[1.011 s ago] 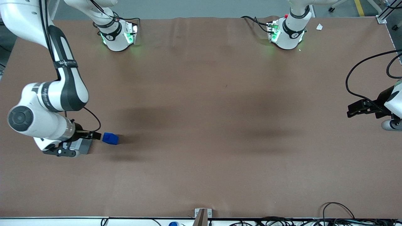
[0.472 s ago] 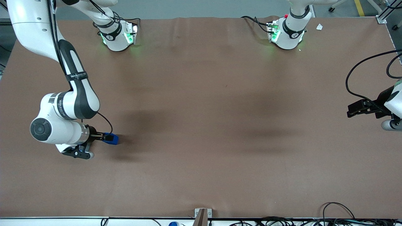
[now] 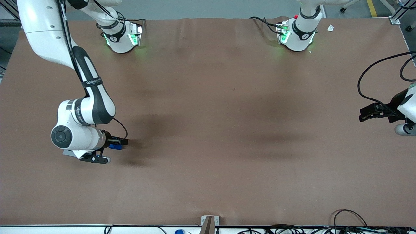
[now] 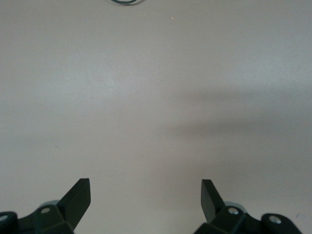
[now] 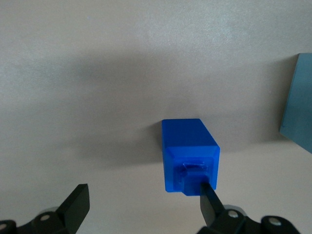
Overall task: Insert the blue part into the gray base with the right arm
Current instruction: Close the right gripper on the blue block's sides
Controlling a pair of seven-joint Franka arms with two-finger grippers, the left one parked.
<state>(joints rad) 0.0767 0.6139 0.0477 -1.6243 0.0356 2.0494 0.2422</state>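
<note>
Brown bench fills the front view. Right arm, white with black-gray bands, reaches down at the working arm's end of the bench, round dark wrist cap facing the camera. Gray base shows in the right wrist view only as a light gray-blue slab edge, apart from the blue block; in the front view just a sliver of gray peeks out under the wrist, mostly hidden by the arm, socket not visible. Blue part sits on the bench just beside the wrist; front view shows only a small blue patch under the black fingers. Right wrist view shows blue part whole: bright-blue block, stepped end facing the camera, resting on the bench. End effector is low over the bench with fingers spread wide apart, nothing clamped; one fingertip overlaps the block's stepped end, contact cannot be told, the other fingertip stands well apart from the block, so the block sits off-center toward one finger. Front view cannot show this finger spacing. Left wrist view shows only bare bench surface.
</note>
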